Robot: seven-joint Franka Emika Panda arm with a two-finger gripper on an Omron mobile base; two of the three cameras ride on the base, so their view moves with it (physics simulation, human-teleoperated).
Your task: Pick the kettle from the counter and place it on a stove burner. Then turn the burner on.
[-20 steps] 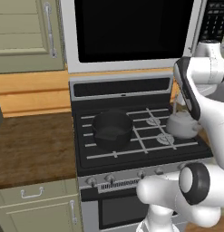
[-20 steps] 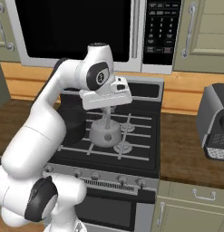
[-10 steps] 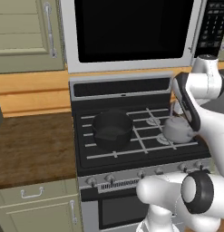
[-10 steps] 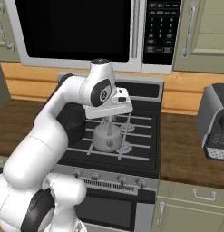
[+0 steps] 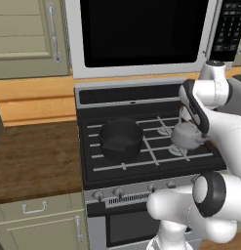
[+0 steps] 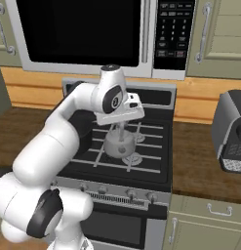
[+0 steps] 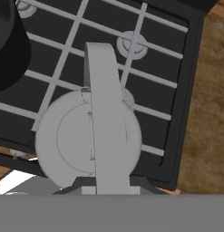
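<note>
The small grey kettle [image 5: 186, 136] [image 6: 118, 144] [image 7: 72, 138] hangs over the right-hand burners of the black stove [image 5: 141, 158] [image 6: 151, 166]. It sits low above the grate; I cannot tell whether it touches. My gripper [image 5: 189, 122] [image 6: 120, 128] comes straight down from above and is shut on the kettle's arched handle [image 7: 102, 90]. The brown wood counter [image 5: 34, 161] [image 6: 202, 156] flanks the stove on both sides. In the hand view, the kettle's lid is right below the hand, with the grate bars behind it.
A black pot [image 5: 121, 139] [image 7: 9, 41] stands on the stove's left burners. A row of knobs [image 5: 117, 192] [image 6: 128, 194] lines the stove front. A microwave [image 5: 141, 34] hangs above. A dark grey appliance [image 6: 231, 132] stands on the right counter.
The gripper has carried the kettle slightly left over the right burners, and the arm's forearm has swung lower. The pot has not moved.
</note>
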